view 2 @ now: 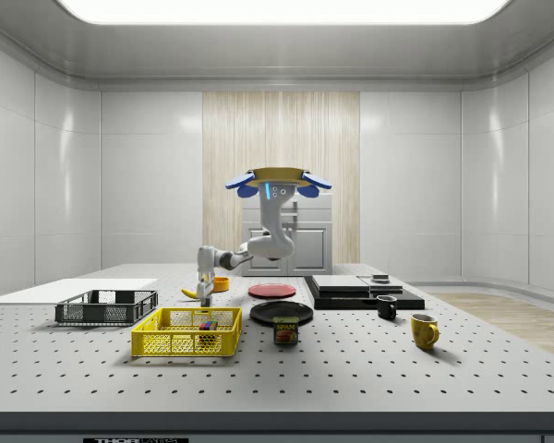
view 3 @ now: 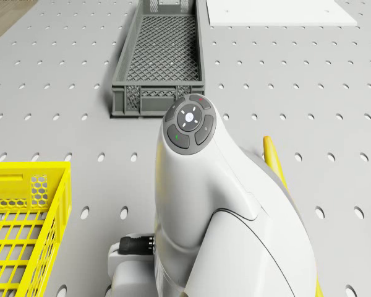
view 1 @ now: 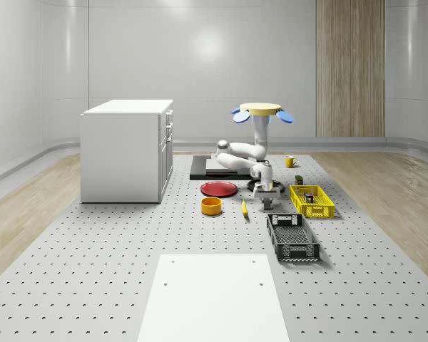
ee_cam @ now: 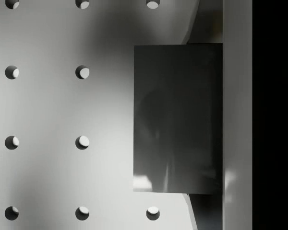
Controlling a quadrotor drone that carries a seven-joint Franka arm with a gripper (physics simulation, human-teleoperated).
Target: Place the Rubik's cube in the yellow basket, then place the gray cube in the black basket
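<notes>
The tool [view 1: 265, 194] is low over the gray cube [ee_cam: 177, 117]; its grip cannot be told. A weak grasp risks dropping it short of the black basket [view 1: 292, 238] at five o'clock.

The gripper [view 1: 265, 194] is hanging low over bare perforated tabletop [view 1: 93, 249], hemmed by the yellow mesh basket [view 1: 312, 201], the black mesh basket [view 1: 292, 237], a yellow banana [view 1: 245, 209] and an orange bowl [view 1: 211, 206]; open tabletop is lying between both baskets
</notes>
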